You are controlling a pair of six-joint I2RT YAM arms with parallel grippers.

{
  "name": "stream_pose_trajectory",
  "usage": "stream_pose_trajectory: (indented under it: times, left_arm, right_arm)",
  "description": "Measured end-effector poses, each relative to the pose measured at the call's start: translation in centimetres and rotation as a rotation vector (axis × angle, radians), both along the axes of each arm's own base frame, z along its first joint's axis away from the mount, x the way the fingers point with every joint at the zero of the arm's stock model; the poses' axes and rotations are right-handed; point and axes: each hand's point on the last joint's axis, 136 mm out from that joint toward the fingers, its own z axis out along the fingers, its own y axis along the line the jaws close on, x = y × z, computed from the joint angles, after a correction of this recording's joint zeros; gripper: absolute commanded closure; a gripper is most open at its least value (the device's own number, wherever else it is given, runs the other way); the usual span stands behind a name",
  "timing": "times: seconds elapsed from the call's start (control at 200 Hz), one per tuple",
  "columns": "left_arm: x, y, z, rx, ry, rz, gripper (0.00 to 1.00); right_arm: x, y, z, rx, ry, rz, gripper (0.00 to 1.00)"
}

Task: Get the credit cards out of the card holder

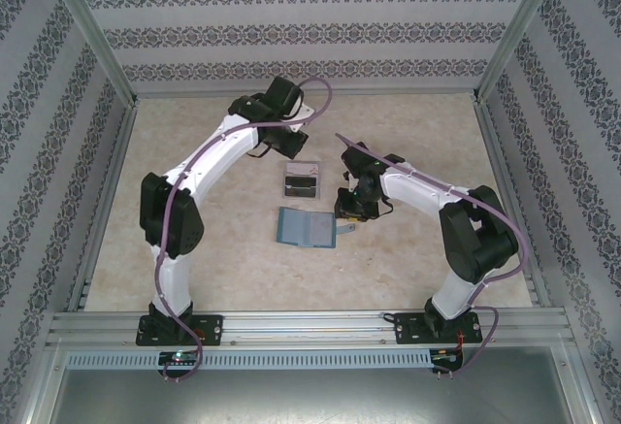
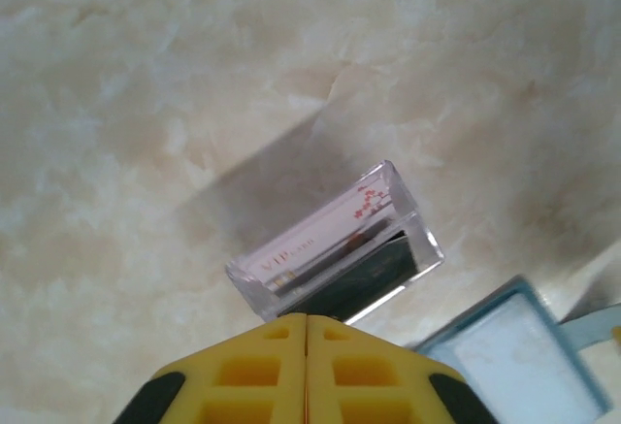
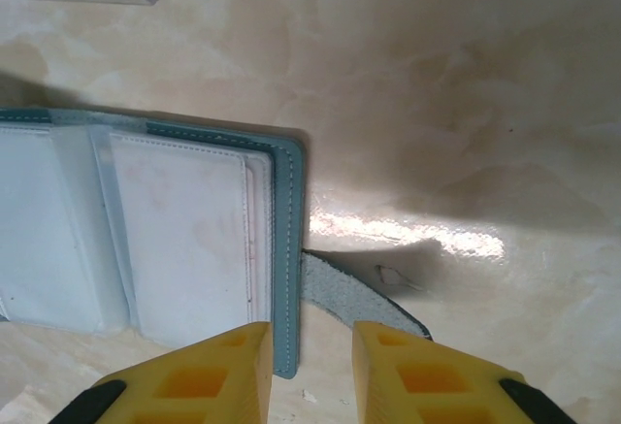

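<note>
Top view, layout: pale marbled tabletop (image 1: 194,143). The left arm (image 1: 209,157) reaches to the far centre and the right arm (image 1: 427,186) bends in from the right. The card holder (image 1: 306,227) lies open like a book at mid-tabletop, just nearer than the clear tray (image 1: 300,180) and apart from it. Jaw state is not readable from up here.

Left wrist view: left gripper (image 2: 307,342) jaws clenched, yellow pads flush, nothing between them. The tray sits just beyond the tips. The credit cards (image 2: 325,244) lie inside it: a white face printed "VIP", with a dark surface below.

Right wrist view: right gripper (image 3: 310,346) jaws released, with a clear gap. The holder's stitched right edge lies by the left jaw, and the strap tab (image 3: 354,303) runs towards the right jaw. Contact: cannot tell.
</note>
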Motion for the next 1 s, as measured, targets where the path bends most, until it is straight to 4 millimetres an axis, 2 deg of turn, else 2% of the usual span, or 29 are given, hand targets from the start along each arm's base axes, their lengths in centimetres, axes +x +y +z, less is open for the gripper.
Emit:
stream_pose_trajectory:
  times: [0.115, 0.22, 0.36, 0.46, 0.53, 0.625, 0.724, 0.754, 0.789, 0.849, 0.999]
  left_arm:
    - [0.0, 0.4, 0.2, -0.047, -0.029, 0.078, 1.00]
    - [0.8, 0.7, 0.1, -0.072, -0.072, 0.147, 1.00]
    - [1.0, 2.8, -0.6, -0.066, -0.149, 0.271, 1.00]
    - [0.5, 4.6, 0.1, -0.087, -0.221, 0.338, 1.00]
    - [0.2, 5.1, 1.3, -0.119, -0.253, 0.348, 1.00]
    - [0.3, 4.1, 3.0, -0.187, -0.259, 0.332, 1.00]
    - [0.1, 2.8, 3.5, -0.245, -0.215, 0.313, 1.00]
    - [0.0, 2.6, 3.2, -0.255, -0.193, 0.316, 1.00]
    - [-0.3, 2.5, 2.8, -0.257, -0.168, 0.324, 0.94]
    - [-0.8, 2.6, 1.6, -0.244, -0.116, 0.355, 0.90]
    - [-3.0, 2.9, -1.1, -0.178, -0.002, 0.433, 0.79]
  right_arm:
    - [-0.1, 0.2, 0.0, 0.002, -0.001, 0.006, 0.71]
    - [-0.1, 0.2, 0.0, 0.003, -0.001, 0.007, 0.71]
    - [-0.1, 0.2, 0.0, 0.003, -0.001, 0.007, 0.71]
    - [-0.2, 0.6, 0.1, 0.006, -0.003, 0.014, 0.71]
    - [-0.3, 1.0, 0.1, 0.014, -0.005, 0.020, 0.71]
    - [-0.4, 1.5, 0.2, 0.031, -0.005, 0.020, 0.71]
    - [-0.4, 1.9, 0.3, 0.048, -0.005, 0.024, 0.71]
    - [-0.3, 2.0, 0.2, 0.050, -0.005, 0.024, 0.71]
    - [-0.3, 2.1, 0.2, 0.053, -0.005, 0.025, 0.71]
    - [-0.3, 2.1, 0.0, 0.055, -0.002, 0.025, 0.71]
    - [-0.5, 2.0, -0.5, 0.050, 0.007, 0.025, 0.71]
